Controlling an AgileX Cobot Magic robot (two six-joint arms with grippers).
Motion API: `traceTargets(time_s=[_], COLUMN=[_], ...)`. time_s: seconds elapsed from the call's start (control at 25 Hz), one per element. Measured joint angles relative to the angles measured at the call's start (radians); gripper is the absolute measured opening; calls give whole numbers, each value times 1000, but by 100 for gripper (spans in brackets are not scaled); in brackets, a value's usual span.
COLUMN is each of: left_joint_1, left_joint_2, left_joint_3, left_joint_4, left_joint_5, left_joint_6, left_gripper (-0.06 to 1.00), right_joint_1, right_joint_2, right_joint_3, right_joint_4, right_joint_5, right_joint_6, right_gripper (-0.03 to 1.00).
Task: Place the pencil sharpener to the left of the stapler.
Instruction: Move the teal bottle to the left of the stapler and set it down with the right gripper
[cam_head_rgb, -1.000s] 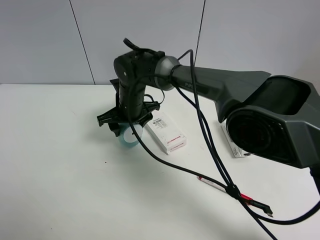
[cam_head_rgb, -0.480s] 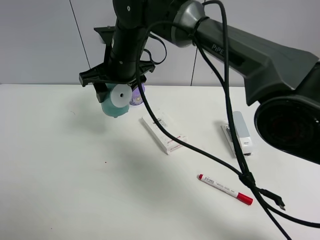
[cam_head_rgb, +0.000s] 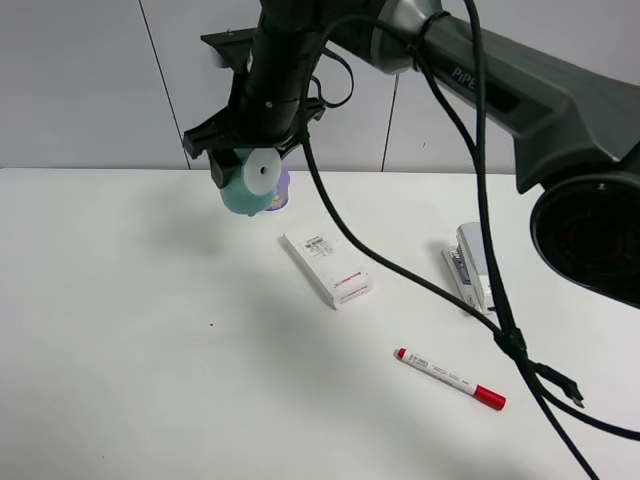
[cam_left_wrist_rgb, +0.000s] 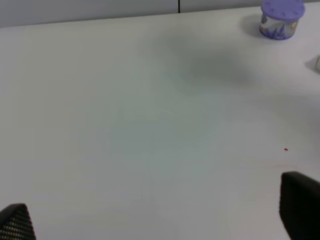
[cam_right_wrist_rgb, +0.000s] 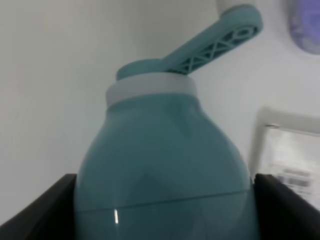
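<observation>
The teal pencil sharpener (cam_head_rgb: 243, 190) hangs in the air above the back of the table, its white round face (cam_head_rgb: 262, 172) turned to the camera. My right gripper (cam_head_rgb: 248, 172) is shut on its body. In the right wrist view the teal sharpener (cam_right_wrist_rgb: 165, 165) fills the space between the two black fingers (cam_right_wrist_rgb: 40, 212), with its crank handle (cam_right_wrist_rgb: 210, 42) pointing away. The grey and white stapler (cam_head_rgb: 472, 265) lies on the table far to the right. My left gripper (cam_left_wrist_rgb: 157, 220) is open over bare table, holding nothing.
A small purple round container (cam_head_rgb: 284, 190) stands just behind the held sharpener, and shows in the left wrist view as the purple container (cam_left_wrist_rgb: 282, 19). A white box with red print (cam_head_rgb: 328, 266) lies mid-table. A red-capped marker (cam_head_rgb: 450, 378) lies near the front right. Black cables (cam_head_rgb: 480, 250) hang from the arm.
My right gripper lifted the sharpener off the table beside the white box, raising it high, then shifted it slightly right. More of the stapler has come into view.
</observation>
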Motion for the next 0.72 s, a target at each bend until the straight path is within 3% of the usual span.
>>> traceTargets(time_s=[0.24, 0.44, 0.48, 0.72], left_joint_1=[0, 0, 0, 0], left_joint_2=[0, 0, 0, 0], left_joint_3=[0, 0, 0, 0], left_joint_4=[0, 0, 0, 0], left_joint_5=[0, 0, 0, 0], left_joint_6=[0, 0, 0, 0], left_gripper=[99, 99, 99, 99], right_joint_1=[-77, -156, -195, -267], right_joint_2=[-86, -173, -224, -358], right_joint_3=[26, 161, 259, 525], right_joint_4=[1, -3, -18, -53], right_joint_5=[0, -1, -1, -2], right_joint_6=[-80, -99, -99, -128], right_gripper=[66, 66, 66, 66])
